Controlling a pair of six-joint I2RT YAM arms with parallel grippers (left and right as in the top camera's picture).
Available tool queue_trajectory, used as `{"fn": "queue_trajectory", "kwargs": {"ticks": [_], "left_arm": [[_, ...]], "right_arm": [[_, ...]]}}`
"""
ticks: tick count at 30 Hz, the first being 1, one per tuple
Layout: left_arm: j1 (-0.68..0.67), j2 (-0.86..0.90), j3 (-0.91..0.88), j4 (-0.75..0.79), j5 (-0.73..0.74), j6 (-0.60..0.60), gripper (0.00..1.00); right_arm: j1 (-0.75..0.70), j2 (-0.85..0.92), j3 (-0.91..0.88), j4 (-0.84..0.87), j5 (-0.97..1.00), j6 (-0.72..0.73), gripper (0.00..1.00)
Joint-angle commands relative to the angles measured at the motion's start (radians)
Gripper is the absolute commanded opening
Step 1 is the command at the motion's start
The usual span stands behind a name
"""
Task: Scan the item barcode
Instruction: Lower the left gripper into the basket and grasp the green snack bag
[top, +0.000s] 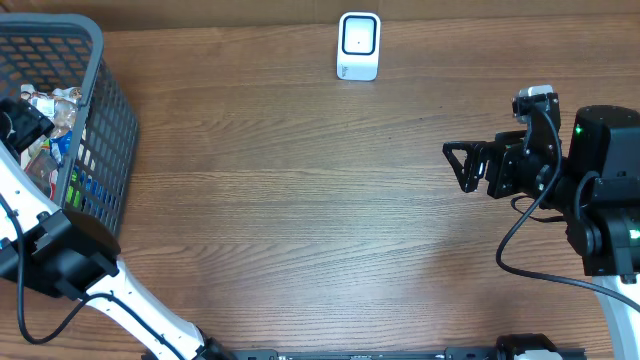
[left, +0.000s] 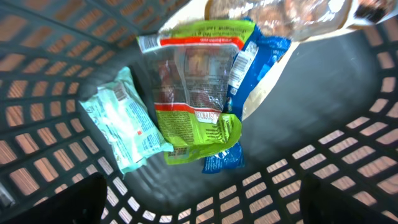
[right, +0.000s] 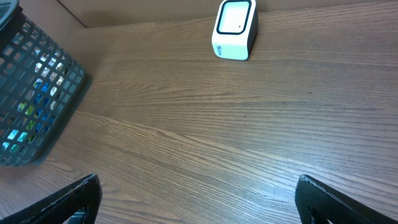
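Inside the dark grey basket (top: 105, 110) lie several snack packets. In the left wrist view a green and clear packet (left: 193, 93) lies in the middle, with a mint packet (left: 121, 121) to its left and a blue packet (left: 249, 68) partly under its right side. My left gripper (left: 199, 199) hangs open above them inside the basket, its fingers wide apart with nothing between them. The white barcode scanner (top: 358, 45) stands at the table's far edge. My right gripper (top: 462, 165) is open over the table's right side and holds nothing.
A clear wrapper (left: 292, 15) lies at the top of the pile. The basket's slotted walls (left: 336, 155) rise close around my left gripper. From the right wrist, the basket (right: 31, 93) is far left and the scanner (right: 235, 28) is ahead.
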Motion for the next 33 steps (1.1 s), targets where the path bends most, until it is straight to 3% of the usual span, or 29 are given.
{"fn": "queue_trajectory", "kwargs": {"ticks": [1, 9, 14, 20, 24, 33], "left_arm": [[0.003, 0.035, 0.014, -0.019, 0.016, -0.013, 0.87], [0.004, -0.004, 0.013, -0.074, 0.033, -0.027, 0.87], [0.005, -0.109, -0.026, -0.074, 0.040, -0.034, 0.94], [0.034, -0.232, -0.118, -0.061, -0.015, -0.073, 0.94], [0.065, -0.258, -0.163, 0.010, 0.016, -0.060, 0.92], [0.068, -0.258, -0.467, 0.386, 0.076, -0.031, 0.88]], "right_arm": [[0.006, 0.000, 0.033, 0.005, 0.006, 0.004, 1.00], [0.006, 0.000, 0.033, -0.002, 0.006, 0.004, 1.00], [0.006, 0.000, 0.033, -0.023, 0.006, 0.004, 1.00], [0.006, 0.000, 0.033, -0.032, 0.006, 0.003, 1.00], [0.006, 0.000, 0.033, -0.032, 0.006, 0.003, 1.00], [0.006, 0.002, 0.033, -0.032, 0.006, 0.003, 1.00]]}}
